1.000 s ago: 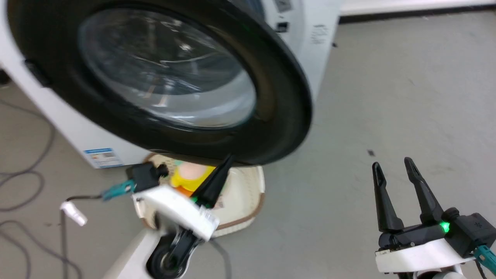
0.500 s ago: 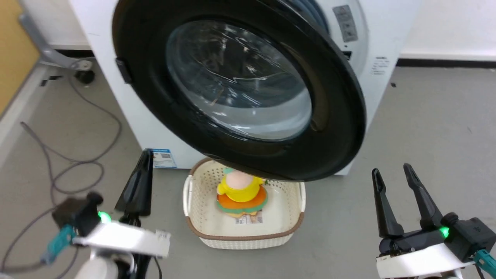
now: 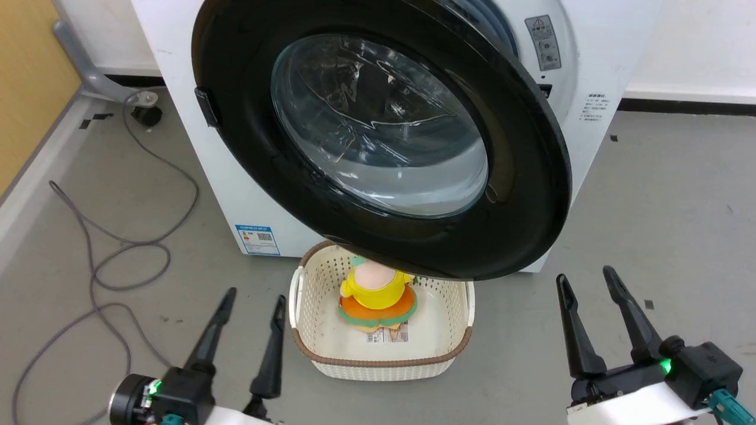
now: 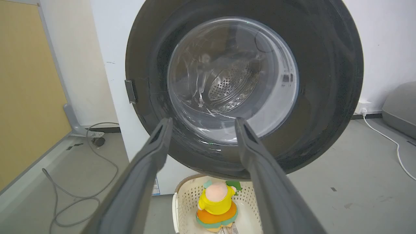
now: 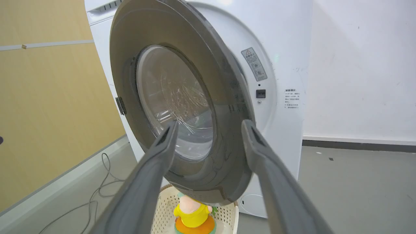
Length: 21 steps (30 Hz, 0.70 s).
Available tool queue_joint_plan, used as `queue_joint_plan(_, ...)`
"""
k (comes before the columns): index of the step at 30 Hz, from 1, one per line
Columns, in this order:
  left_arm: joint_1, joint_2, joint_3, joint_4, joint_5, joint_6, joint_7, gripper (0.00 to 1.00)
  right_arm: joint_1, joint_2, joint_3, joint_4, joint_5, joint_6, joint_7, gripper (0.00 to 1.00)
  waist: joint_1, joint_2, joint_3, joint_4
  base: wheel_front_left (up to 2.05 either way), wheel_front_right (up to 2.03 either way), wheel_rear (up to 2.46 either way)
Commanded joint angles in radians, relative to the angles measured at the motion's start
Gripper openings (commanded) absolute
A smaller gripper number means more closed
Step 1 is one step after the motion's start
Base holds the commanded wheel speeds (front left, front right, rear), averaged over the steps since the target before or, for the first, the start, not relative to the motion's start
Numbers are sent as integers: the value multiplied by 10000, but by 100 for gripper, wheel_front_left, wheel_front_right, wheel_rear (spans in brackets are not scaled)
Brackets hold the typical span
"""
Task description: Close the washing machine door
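The washing machine door (image 3: 520, 195), a black frame around clear bulging glass, stands ajar. Its right edge is swung away from the white washing machine (image 3: 224, 177), and its left edge stays at the hinge. My left gripper (image 3: 255, 295) is open at the lower left, below the door and apart from it. My right gripper (image 3: 584, 274) is open at the lower right, also clear of the door. In the left wrist view the open left gripper (image 4: 203, 120) faces the door (image 4: 325, 81) head-on. Past the open right gripper (image 5: 210, 122), the right wrist view shows the door (image 5: 224, 97) at a slant before the machine (image 5: 282, 65).
A cream basket (image 3: 384, 363) with a brown rim sits on the floor under the door, holding a yellow and orange plush toy (image 3: 378, 289). Grey cables (image 3: 118, 248) loop across the floor at the left. A tan panel (image 3: 29, 88) lines the left side.
The head camera has swung, shifting the whole picture. My left gripper has moved from the door's lower rim to the lower left. The right gripper has barely moved.
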Motion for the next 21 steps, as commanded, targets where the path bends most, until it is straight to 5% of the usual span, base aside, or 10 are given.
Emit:
queue_joint_plan(1, 131, -51, 14, 26, 157, -46, -42, 100, 142, 14, 10, 64, 30, 8, -44, 100, 0, 0, 44, -4, 0, 0, 0)
queue_joint_plan(5, 108, -307, 79, 28, 498, -138, -43, 100, 94, 60, 12, 152, 117, 8, -44, 100, 0, 0, 248, 16, 0, 0, 0)
queue_joint_plan(7, 30, -406, 132, 56, 583, -215, -43, 100, -2, -20, 89, 133, 145, 8, -44, 0, 0, 0, 405, 58, 0, 0, 0)
queue_joint_plan(21, -973, -964, 453, -243, 608, -685, -43, 100, -3077, -2507, 1895, 963, 982, 8, -30, 0, 0, 0, 2281, 677, 0, 0, 0)
